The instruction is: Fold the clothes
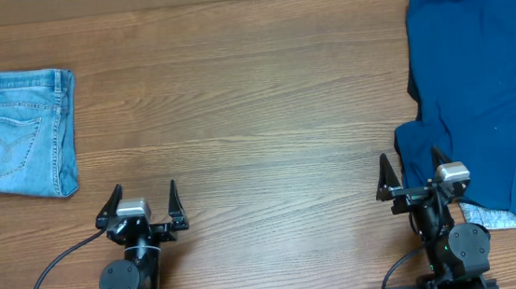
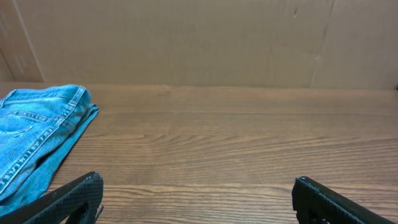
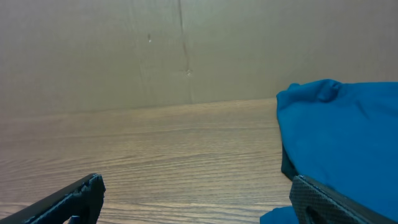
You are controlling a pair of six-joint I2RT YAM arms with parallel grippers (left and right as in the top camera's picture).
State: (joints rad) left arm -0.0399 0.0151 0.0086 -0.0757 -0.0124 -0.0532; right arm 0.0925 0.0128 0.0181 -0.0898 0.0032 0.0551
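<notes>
No legible text or labels anywhere.

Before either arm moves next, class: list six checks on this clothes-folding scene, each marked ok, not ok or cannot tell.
1. Left gripper open and empty: ok.
2. Right gripper open and empty: ok.
3. Denim jeans folded into a compact stack at the far-left of the table: ok.
4. Jeans lying apart from both grippers: ok.
5. Space beside the right gripper free: not ok; the dark blue garment lies spread there.
6. Full extent of the pale grey cloth, partly under that garment: cannot tell.
</notes>
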